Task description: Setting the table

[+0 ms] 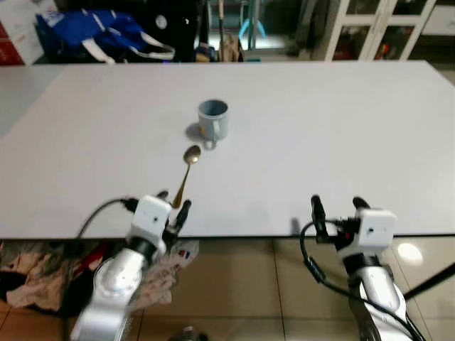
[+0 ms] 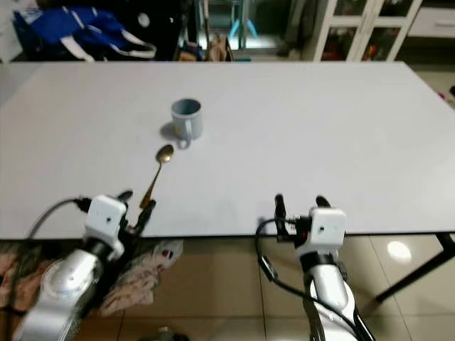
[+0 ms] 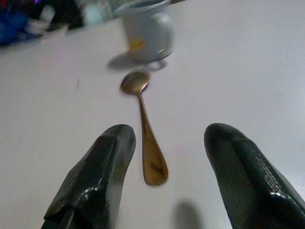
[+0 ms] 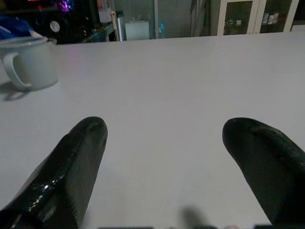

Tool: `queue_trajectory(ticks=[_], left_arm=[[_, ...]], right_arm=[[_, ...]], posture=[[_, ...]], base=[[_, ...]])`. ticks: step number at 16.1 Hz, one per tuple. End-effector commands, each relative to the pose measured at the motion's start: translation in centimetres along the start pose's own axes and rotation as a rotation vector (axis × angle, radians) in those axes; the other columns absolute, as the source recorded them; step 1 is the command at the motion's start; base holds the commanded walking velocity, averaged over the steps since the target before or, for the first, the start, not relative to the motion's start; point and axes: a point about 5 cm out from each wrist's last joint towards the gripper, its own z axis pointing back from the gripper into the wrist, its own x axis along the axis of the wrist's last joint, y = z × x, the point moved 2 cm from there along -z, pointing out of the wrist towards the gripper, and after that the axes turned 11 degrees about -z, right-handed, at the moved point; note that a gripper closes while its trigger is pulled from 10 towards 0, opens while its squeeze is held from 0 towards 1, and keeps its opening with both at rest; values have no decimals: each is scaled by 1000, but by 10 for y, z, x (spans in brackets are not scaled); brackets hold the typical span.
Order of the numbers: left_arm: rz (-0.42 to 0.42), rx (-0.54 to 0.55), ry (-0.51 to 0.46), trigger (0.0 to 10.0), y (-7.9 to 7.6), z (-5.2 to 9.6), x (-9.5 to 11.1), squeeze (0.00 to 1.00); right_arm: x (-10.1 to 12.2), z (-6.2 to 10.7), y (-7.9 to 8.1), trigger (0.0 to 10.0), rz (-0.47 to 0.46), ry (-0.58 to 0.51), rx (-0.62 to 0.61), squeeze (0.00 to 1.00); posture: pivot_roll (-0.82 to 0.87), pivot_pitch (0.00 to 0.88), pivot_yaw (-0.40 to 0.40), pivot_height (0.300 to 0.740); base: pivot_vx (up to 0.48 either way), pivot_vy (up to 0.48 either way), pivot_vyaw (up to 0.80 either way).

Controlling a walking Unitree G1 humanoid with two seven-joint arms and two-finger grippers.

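Note:
A light blue mug [image 1: 213, 118] stands on the white table [image 1: 320, 128], left of centre. A gold spoon [image 1: 186, 174] lies just in front of it, bowl toward the mug and handle toward the near edge. My left gripper [image 1: 173, 202] is open at the near edge, its fingers [image 3: 102, 162] on either side of the handle's end [image 3: 152, 167] without touching it. My right gripper [image 1: 337, 203] is open too, low over bare table at the near edge to the right, with nothing between its fingers [image 4: 81, 148]. The mug [image 4: 28, 62] is far off to its side.
A blue bag [image 1: 106, 32] lies behind the table's far left edge, with a white glass-door cabinet [image 1: 370, 25] at the back right. Crumpled clothes [image 1: 28, 277] lie on the tiled floor below the near edge, at the left.

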Motion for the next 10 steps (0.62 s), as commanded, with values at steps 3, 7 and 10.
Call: queue_trajectory(ticks=[3, 7, 10], left_arm=[[135, 126, -3, 10000, 16, -5, 13, 0], [118, 109, -19, 10000, 10, -15, 22, 0], [119, 103, -21, 10000, 5, -18, 26, 0]], right_arm=[[0, 2, -10, 10000, -54, -19, -53, 0], [0, 0, -16, 10000, -58, -16, -66, 0], [0, -1, -17, 10000, -50, -11, -58, 0]], posture=[[-99, 0, 48, 727], [-99, 0, 39, 727], [-105, 0, 33, 727]], base=[[0, 94, 0], [0, 427, 0], [0, 446, 0]])
